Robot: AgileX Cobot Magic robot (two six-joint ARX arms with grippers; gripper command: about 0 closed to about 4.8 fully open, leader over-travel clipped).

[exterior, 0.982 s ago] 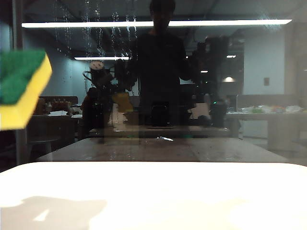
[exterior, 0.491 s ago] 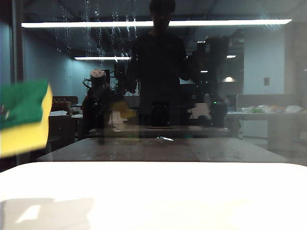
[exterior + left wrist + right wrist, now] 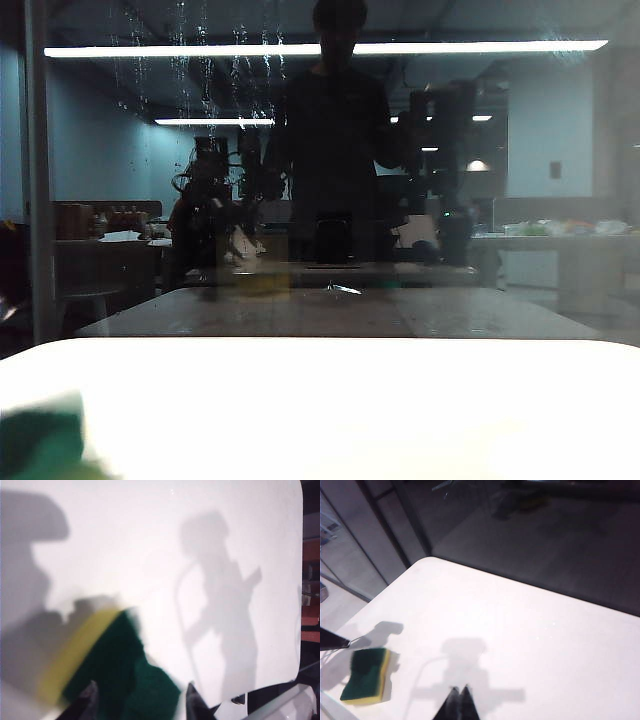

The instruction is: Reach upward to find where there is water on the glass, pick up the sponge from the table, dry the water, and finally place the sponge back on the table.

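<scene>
The sponge [image 3: 367, 675] is falling onto the white table [image 3: 520, 630] near its corner, green side up with the yellow foam showing along one edge. It appears as a blurred green patch [image 3: 40, 445] at the near left in the exterior view. My left gripper [image 3: 141, 697] hovers over the sponge [image 3: 110, 670], open, its fingers apart and clear of it. My right gripper [image 3: 459, 690] is shut and empty above the bare table. Water [image 3: 200, 60] runs in thin whitish streaks high on the left of the dark glass [image 3: 560, 150].
A grey upright frame [image 3: 38, 180] edges the pane on the left. The pane mirrors a standing person [image 3: 335, 130], both arms and two bright light strips. The table's rounded far corner [image 3: 427, 560] sits close to the pane.
The sponge, held high at the left edge before, is coming down to the table's near left. My left gripper has let go of it and now stands open.
</scene>
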